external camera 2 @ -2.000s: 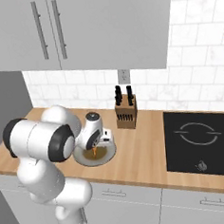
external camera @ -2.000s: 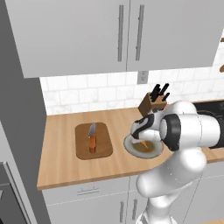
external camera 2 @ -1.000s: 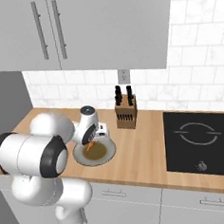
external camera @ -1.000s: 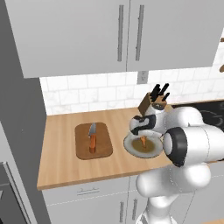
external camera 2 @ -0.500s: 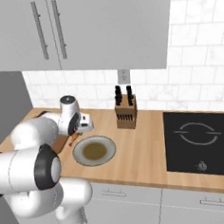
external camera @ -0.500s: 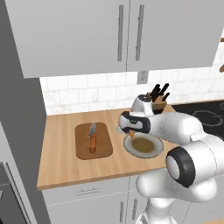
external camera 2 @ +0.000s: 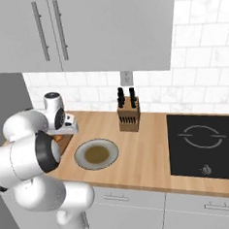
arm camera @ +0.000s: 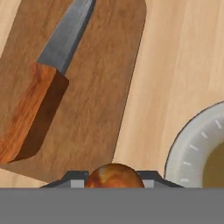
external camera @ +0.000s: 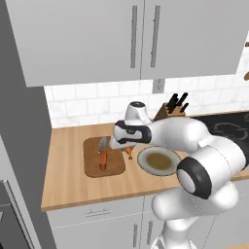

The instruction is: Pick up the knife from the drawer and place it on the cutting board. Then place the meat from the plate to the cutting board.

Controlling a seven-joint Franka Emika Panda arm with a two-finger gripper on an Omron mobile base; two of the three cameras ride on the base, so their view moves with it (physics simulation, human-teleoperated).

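Home kitchen, rendered. Wood countertop [external camera: 73, 185] w/ white drawers & cabinet fronts below, grey wall cabinets [external camera: 97, 39] w/ long bar handles above. White marble-look tile backsplash [external camera 2: 202, 85] w/ a wall outlet [external camera 2: 125, 78]. Black induction cooktop [external camera 2: 206, 143] set into counter at right. Wooden knife block [external camera 2: 129, 116] w/ black-handled knives by the wall; cutting board [external camera: 95, 168] w/ knife [external camera: 103, 156] & a plate [external camera 2: 95, 154] on the counter.

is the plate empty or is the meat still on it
Empty: the plate shows only its bare centre, and the meat sits in the gripper between plate and board.
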